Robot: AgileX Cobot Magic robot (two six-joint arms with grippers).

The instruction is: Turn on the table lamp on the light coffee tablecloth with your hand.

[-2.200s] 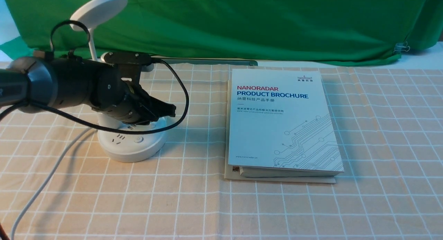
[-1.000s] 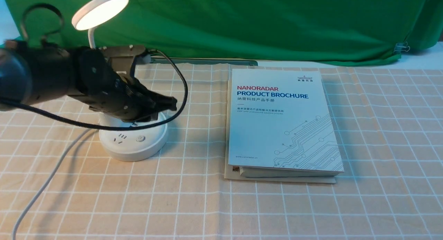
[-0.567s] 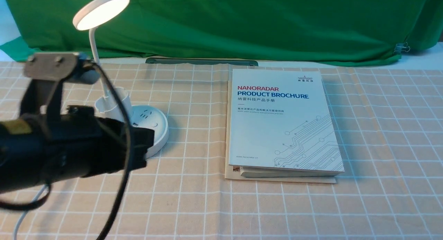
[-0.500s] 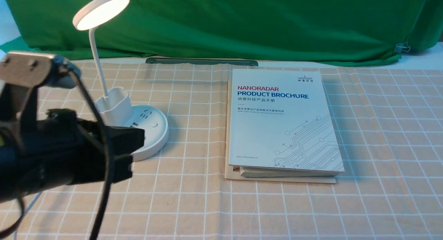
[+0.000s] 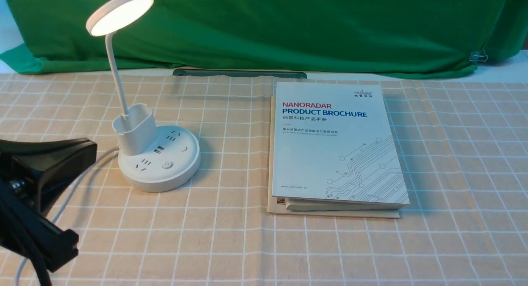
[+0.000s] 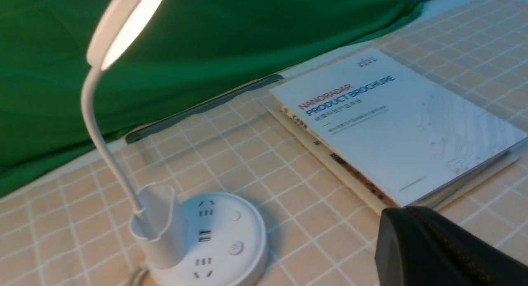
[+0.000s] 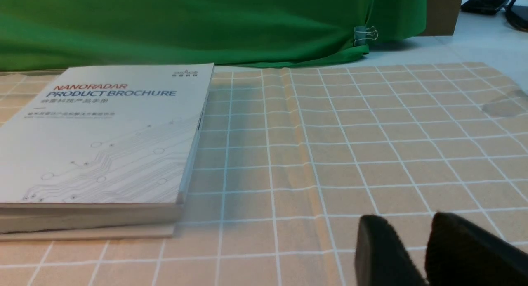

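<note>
- Front view: the table lamp [image 5: 159, 162] stands on the far-left part of the light coffee tablecloth [image 5: 231, 236], left of a brochure [image 5: 334, 145] and well apart from it. Its disc head [image 5: 119, 11] glows.
- Step, as I judge it: the lamp is lit, so the switch press looks done and the task is essentially complete.
- The left gripper [image 5: 49, 183] sits at the near-left edge, apart from the lamp base and holding nothing that shows. The left wrist view shows both dark fingers [image 6: 437, 249], closed together.
- The right gripper [image 7: 416, 232] hovers low over bare cloth to the right of the brochure. Its jaws stand a narrow gap apart and hold nothing.
- Next move, at most: park the left arm without snagging the white cord [image 5: 82, 170] running just beside it, and without bumping the buttons.
- Container: the small cup holder [image 5: 135, 127] on the base seems empty. Nothing rises above its rim, though its bottom is hidden.
</note>
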